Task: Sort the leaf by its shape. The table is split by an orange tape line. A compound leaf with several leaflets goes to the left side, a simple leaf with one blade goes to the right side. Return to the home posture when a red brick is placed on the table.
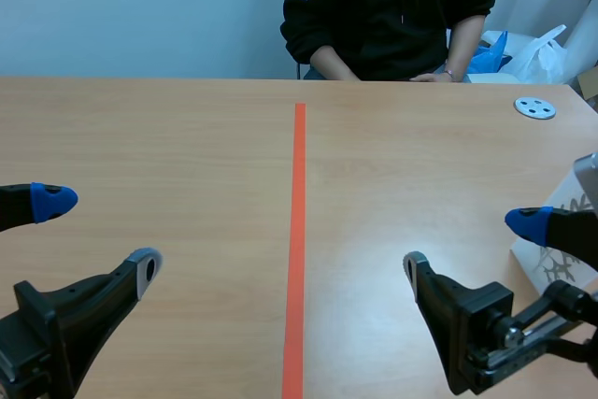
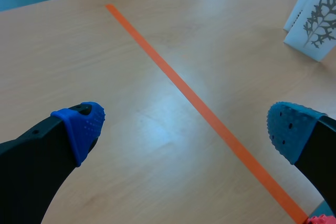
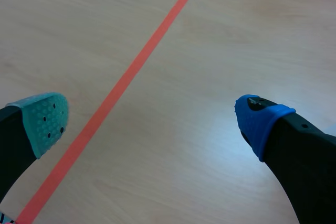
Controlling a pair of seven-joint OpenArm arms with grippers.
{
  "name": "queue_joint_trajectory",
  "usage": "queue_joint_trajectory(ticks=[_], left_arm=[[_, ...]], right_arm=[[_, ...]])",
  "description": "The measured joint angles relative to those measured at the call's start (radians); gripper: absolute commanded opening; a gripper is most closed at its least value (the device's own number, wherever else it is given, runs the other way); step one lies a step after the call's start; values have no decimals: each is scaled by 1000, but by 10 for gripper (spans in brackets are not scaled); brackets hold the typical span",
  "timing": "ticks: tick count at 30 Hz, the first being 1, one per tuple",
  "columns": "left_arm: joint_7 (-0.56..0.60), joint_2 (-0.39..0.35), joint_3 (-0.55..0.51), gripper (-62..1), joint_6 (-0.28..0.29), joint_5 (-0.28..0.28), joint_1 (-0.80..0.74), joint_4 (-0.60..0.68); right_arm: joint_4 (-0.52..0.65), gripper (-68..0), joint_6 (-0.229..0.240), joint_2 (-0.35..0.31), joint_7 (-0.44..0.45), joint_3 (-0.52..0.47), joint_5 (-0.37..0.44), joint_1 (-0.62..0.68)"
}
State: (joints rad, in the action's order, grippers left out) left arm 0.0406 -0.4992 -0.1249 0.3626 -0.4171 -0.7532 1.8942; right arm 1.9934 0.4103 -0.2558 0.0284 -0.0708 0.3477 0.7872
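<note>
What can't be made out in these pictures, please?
White leaf-print card: scene view, partly hidden behind the right gripper; left wrist view, cut off by the edge.
Grey disc: scene view, too small to identify.
Person: scene view, cut off above the shoulders.

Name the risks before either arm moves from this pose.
The white leaf-print cards stand right beside the open right gripper; a sideways swing may topple them. The person's hand rests at the far edge of the table, so a long reach along the orange tape line might come near it.
</note>
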Motion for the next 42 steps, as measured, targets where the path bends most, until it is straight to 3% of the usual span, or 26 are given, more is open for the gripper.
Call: queue_joint_trajectory(ticks=[5,17,36,42], left_arm=[[0,0,0,14,0,0,0,0],[-3,0,0,14,0,0,0,0],[-5,0,0,14,0,0,0,0],[-76,0,0,14,0,0,0,0]], right_arm=[[0,4,0,-8,0,0,0,0],[0,4,0,-105,-8,0,0,-48],[0,4,1,-105,-11,30,0,-64],[0,4,1,-105,-11,30,0,-64]])
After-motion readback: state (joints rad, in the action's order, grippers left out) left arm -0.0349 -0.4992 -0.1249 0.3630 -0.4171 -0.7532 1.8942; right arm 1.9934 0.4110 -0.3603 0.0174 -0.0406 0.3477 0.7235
